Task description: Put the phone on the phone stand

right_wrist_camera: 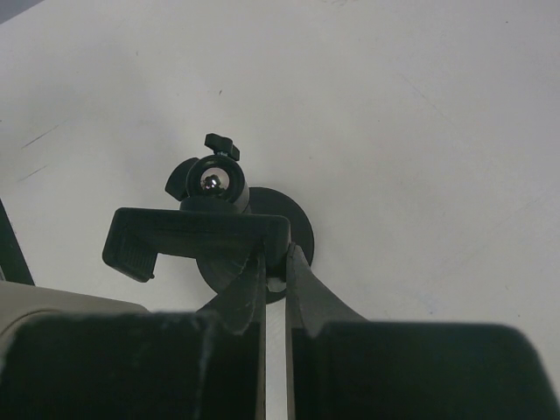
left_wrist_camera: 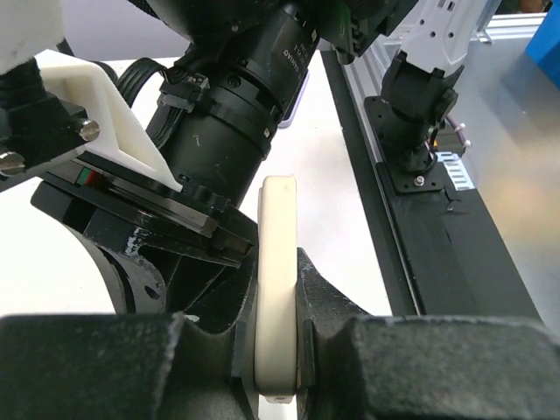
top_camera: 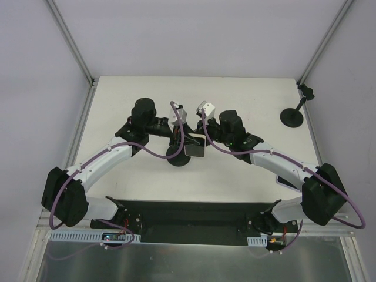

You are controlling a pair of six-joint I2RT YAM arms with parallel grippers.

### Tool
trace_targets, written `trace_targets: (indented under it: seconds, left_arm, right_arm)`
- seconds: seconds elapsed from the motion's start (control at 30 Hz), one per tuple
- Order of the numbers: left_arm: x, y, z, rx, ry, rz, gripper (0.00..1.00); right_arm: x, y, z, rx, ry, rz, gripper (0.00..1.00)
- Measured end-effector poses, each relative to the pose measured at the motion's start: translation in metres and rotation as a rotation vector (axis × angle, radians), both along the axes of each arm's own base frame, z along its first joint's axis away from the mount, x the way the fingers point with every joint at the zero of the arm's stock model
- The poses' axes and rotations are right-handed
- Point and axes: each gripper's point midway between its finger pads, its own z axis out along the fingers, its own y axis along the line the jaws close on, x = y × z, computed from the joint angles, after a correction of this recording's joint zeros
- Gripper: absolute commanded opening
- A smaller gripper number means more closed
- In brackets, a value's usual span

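My left hand: clamped on the phone, held edge-on. My right hand: pinched nearly together on the cradle of the phone stand, middle of the table.

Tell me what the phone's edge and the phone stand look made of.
The phone: smooth cream plastic or silicone, possibly a case; even soft sheen, rounded corner. The phone stand: matte black moulded plastic, judging by its ribbed clamp end; the small shiny spot at the joint looks like a metal screw.
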Motion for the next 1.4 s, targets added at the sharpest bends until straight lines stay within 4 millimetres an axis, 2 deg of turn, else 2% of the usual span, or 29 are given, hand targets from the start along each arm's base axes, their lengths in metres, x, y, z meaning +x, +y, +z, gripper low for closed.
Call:
trace_targets:
  seconds: [0.23,0.47,0.7,1.2,1.4]
  left_arm:
    - [0.007,-0.005,-0.008,0.019,-0.045,-0.039,0.0]
    - [0.016,-0.002,-0.017,0.024,-0.009,-0.083,0.0]
    - [0.029,0.011,-0.015,0.01,0.049,-0.1,0.0]
    - [0.037,0.012,-0.015,-0.01,0.068,-0.116,0.0]
    - [0.043,0.016,-0.022,-0.008,0.089,-0.118,0.0]
  right_arm:
    - [-0.001,0.001,-0.001,0.004,0.004,0.013,0.01]
    - [-0.001,0.005,-0.001,0.013,-0.004,0.045,0.01]
    - [0.001,0.01,-0.001,0.026,-0.003,0.065,0.01]
    - [0.002,0.011,0.0,0.041,0.011,0.072,0.01]
    - [0.004,0.013,0.0,0.054,0.014,0.077,0.01]
